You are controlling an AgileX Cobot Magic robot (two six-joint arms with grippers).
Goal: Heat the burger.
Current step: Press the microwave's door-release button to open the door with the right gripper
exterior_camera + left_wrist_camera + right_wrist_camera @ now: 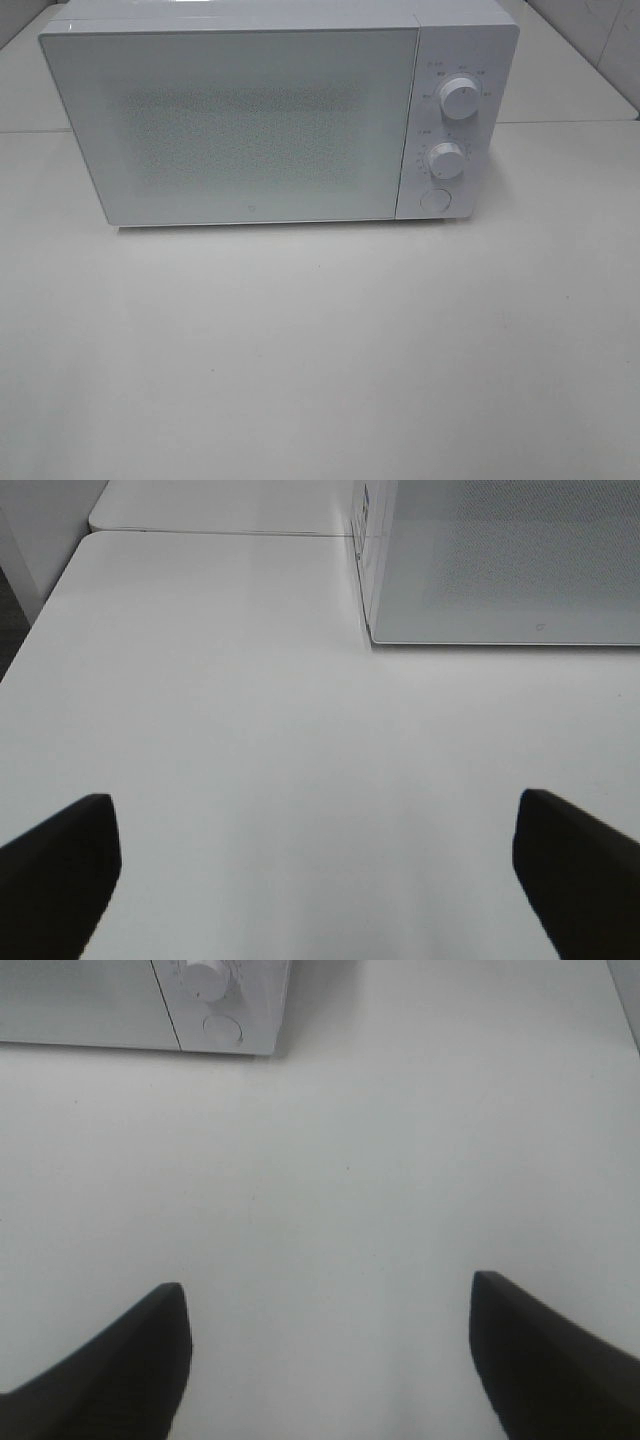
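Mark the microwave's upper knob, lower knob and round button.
upper knob (458, 97), exterior high view, centre of its face.
lower knob (446, 159), exterior high view, centre of its face.
round button (434, 199), exterior high view, its middle.

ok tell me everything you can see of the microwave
The microwave is a white, glossy-looking box. Its door, shut, covers most of the front; its speckled window hides the inside, with a tiny logo near the lower edge. The panel on the right carries an upper knob, a lower knob and a round button below them. It stands upright on the pale table, toward the far side; nothing else touches it.
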